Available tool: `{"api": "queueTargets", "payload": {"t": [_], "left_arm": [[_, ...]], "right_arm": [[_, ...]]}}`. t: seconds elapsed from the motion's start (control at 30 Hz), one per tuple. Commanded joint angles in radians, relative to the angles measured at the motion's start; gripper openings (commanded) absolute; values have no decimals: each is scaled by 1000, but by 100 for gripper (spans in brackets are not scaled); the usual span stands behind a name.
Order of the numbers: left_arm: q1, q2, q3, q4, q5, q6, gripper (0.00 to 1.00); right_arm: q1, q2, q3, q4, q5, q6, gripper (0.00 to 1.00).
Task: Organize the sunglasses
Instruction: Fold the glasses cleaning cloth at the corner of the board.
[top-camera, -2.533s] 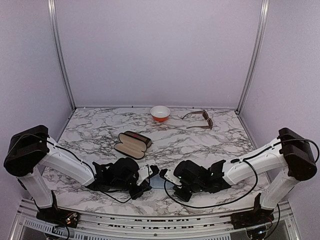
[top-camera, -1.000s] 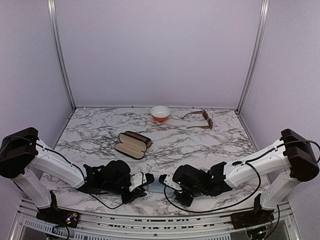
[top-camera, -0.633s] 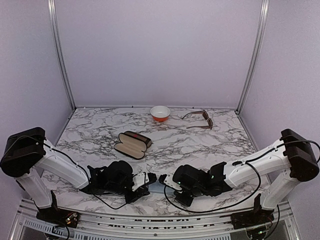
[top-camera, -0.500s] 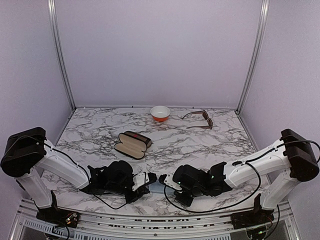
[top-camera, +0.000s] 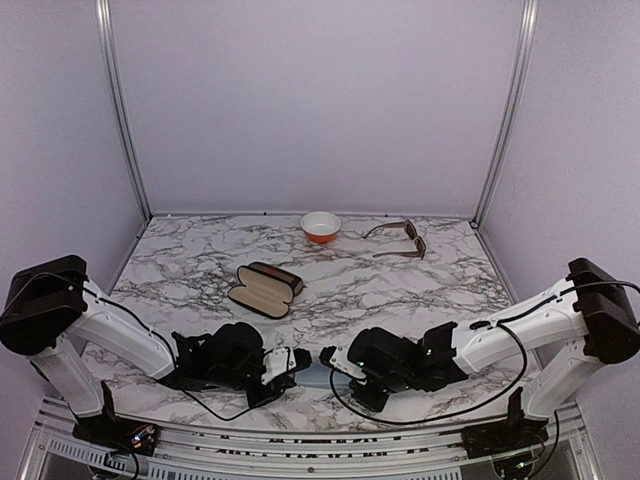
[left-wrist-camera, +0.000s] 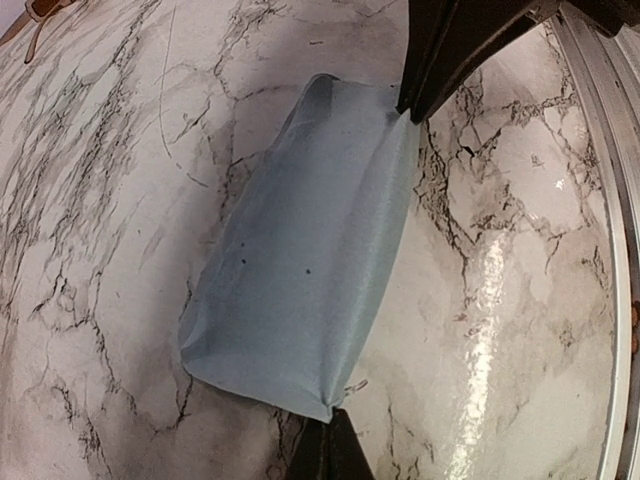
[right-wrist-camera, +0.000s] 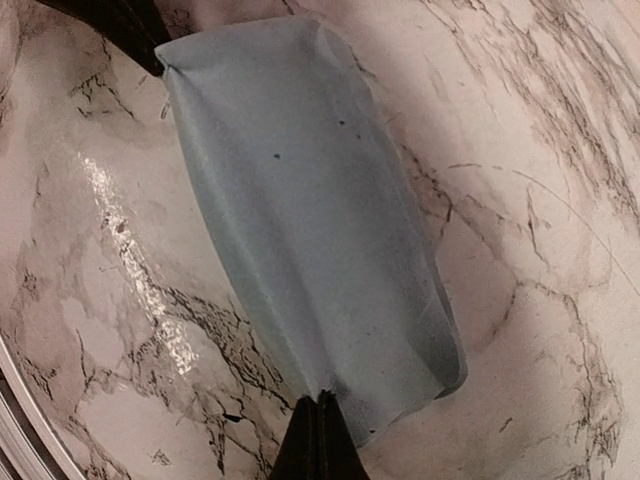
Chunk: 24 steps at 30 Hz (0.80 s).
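left gripper (left-wrist-camera: 329, 445), right gripper (right-wrist-camera: 318, 425): pinch blue cloth (left-wrist-camera: 300, 250) (pouch?) | beyond: case (top-camera: 265, 289), bowl (top-camera: 320, 226), sunglasses (top-camera: 400, 240)

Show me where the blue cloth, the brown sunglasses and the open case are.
blue cloth (left-wrist-camera: 300, 260), left wrist view, middle of the fabric.
brown sunglasses (top-camera: 413, 240), top external view, front frame.
open case (top-camera: 258, 293), top external view, tan lining.

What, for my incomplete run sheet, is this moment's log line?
left tool: shut on cloth | right tool: shut on cloth | sunglasses: untouched at back | case: open
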Motion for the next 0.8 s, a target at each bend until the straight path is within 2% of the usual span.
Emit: {"api": "queueTargets", "payload": {"t": [0.0, 0.4, 0.77], "left_arm": [[-1, -22, -19, -62, -11, 23, 0], [-2, -49, -55, -76, -38, 44, 1], [-33, -150, -47, -118, -116, 88, 0]], "right_arm": [[10, -17, -1, -21, 5, 17, 0], [17, -15, -10, -19, -1, 18, 0], [20, -50, 5, -19, -17, 11, 0]]}}
